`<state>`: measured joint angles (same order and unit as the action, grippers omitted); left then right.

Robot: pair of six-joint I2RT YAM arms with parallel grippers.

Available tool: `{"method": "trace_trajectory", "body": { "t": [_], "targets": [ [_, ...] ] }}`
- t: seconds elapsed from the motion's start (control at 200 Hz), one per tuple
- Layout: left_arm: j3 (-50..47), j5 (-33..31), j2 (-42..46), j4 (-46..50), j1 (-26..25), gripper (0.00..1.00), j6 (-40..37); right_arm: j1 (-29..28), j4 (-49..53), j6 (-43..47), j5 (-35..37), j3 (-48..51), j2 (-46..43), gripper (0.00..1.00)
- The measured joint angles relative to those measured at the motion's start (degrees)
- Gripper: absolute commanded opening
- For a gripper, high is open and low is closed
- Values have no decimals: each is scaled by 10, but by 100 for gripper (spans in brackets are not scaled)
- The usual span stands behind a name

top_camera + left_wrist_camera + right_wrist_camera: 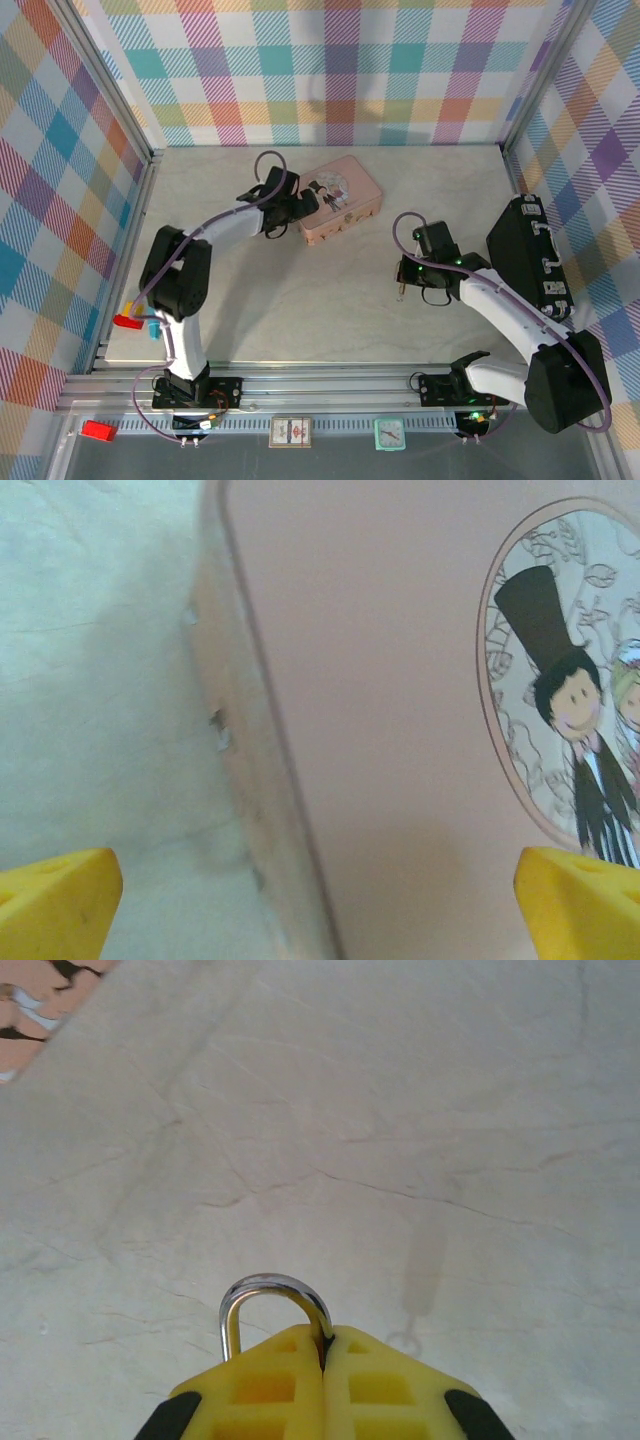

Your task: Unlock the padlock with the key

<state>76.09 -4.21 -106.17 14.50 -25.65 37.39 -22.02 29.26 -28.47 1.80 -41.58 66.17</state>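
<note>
My right gripper [325, 1345] is shut on the padlock [275, 1290]. Its thin silver shackle arches out over the yellow fingertips, and its body is hidden beneath them. In the top view the right gripper [405, 278] hangs above the bare table right of centre. The key is hidden or out of view. My left gripper [320, 920] stands open, its yellow fingers [55, 905] wide apart over the left edge of the pink tin [400, 680]. From above, the left gripper [295, 215] sits over the tin's [342, 197] left edge.
A black case [530, 260] lies along the right wall beside the right arm. The pink tin with its cartoon picture stands at the back centre. Plaid walls close off the left, back and right of the pale marble table [300, 310].
</note>
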Motion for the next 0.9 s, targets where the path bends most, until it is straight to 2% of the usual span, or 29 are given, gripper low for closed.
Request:
{"method": "trace_trajectory", "body": {
  "t": [0.255,0.485,0.7,0.9],
  "targets": [
    [-195,-19,220,-45,0,100,-19,32,47,-18,19,0,14,0],
    [-341,-37,376,-63,0,100,-38,61,51,-38,5,0,58,0],
    [-416,-48,493,-63,0,100,-56,73,51,-43,3,0,100,0],
    [-456,-49,563,-59,0,100,-64,78,42,-43,3,-2,141,0]
  ]
}}
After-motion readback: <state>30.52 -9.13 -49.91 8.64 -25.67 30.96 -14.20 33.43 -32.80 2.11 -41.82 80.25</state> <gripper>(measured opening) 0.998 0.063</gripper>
